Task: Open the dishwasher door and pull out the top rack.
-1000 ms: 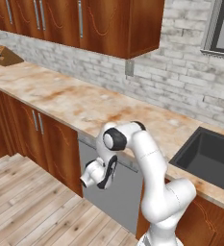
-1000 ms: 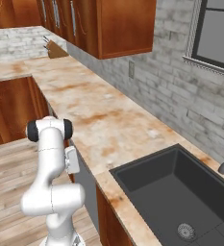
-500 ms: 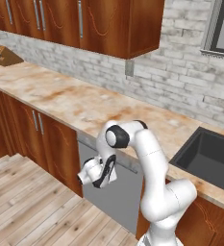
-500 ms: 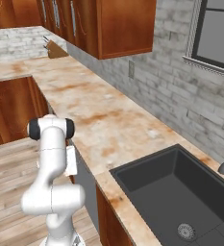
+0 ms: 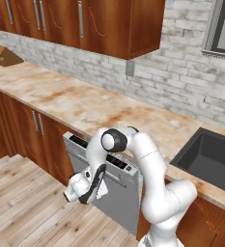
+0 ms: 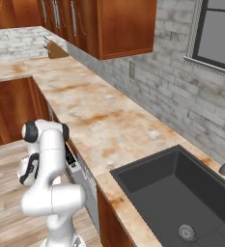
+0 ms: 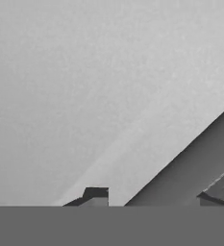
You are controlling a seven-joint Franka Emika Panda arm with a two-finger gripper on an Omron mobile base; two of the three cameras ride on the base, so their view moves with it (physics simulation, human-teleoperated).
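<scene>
The dishwasher door [image 5: 116, 198] is a grey panel under the counter, with a dark control strip [image 5: 104, 155] along its top edge. Its top leans slightly out from the cabinet front. My gripper [image 5: 99, 178] is near the middle of the door's upper part, at the height of the bar handle. In the hand view the bar handle [image 7: 190, 168] runs diagonally across the grey door [image 7: 84, 86] and passes between my fingertips [image 7: 95, 194], which are shut on it. In the right base view the door edge [image 6: 80, 171] shows beside my arm. The top rack is hidden inside.
Reddish-brown cabinet doors [image 5: 34, 128] stand left of the dishwasher. A dark sink basin [image 6: 181, 198] lies to the right in the marbled counter [image 5: 90, 103]. A knife block [image 5: 7, 57] stands at the far left. Wooden floor [image 5: 27, 212] lies open before the door.
My hand has moved outward and down, away from the cabinets, and the top of the dishwasher door has tilted out with it.
</scene>
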